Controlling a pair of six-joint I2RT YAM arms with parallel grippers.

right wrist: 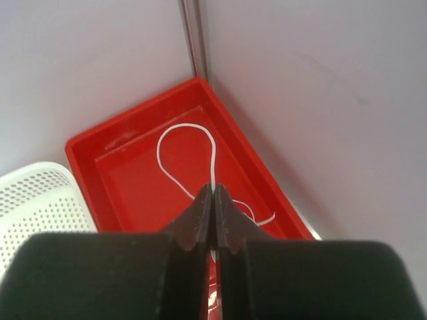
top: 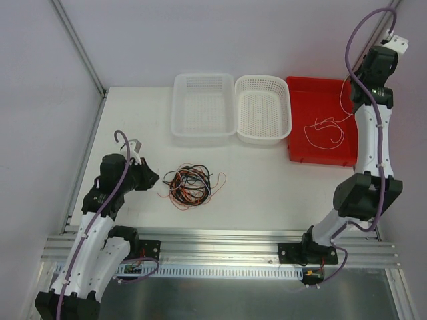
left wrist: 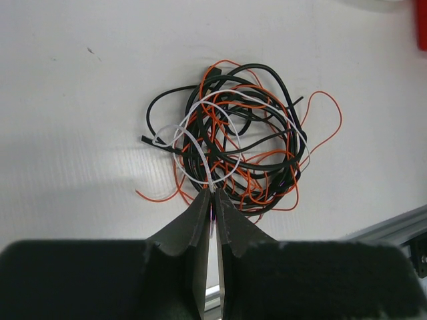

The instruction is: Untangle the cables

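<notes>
The cables lie in a loose tangle [top: 190,185] [left wrist: 230,143] of black, orange-red and white wires on the white table, just right of my left gripper [top: 153,179]. In the left wrist view my left gripper [left wrist: 212,192] is shut on a white cable [left wrist: 200,150] at the tangle's near edge. At the back right, my right gripper [top: 352,79] [right wrist: 213,189] is raised above the red tray [top: 293,123] [right wrist: 87,143]. It is shut on another white cable [right wrist: 213,167], which hangs down and loops on the tray floor [top: 325,123].
Two white perforated baskets [top: 175,107] [top: 263,139] stand side by side at the back, left of the red tray; one shows in the right wrist view [right wrist: 40,200]. An aluminium rail [top: 220,240] runs along the near edge. Walls and frame posts [top: 80,47] close in both sides.
</notes>
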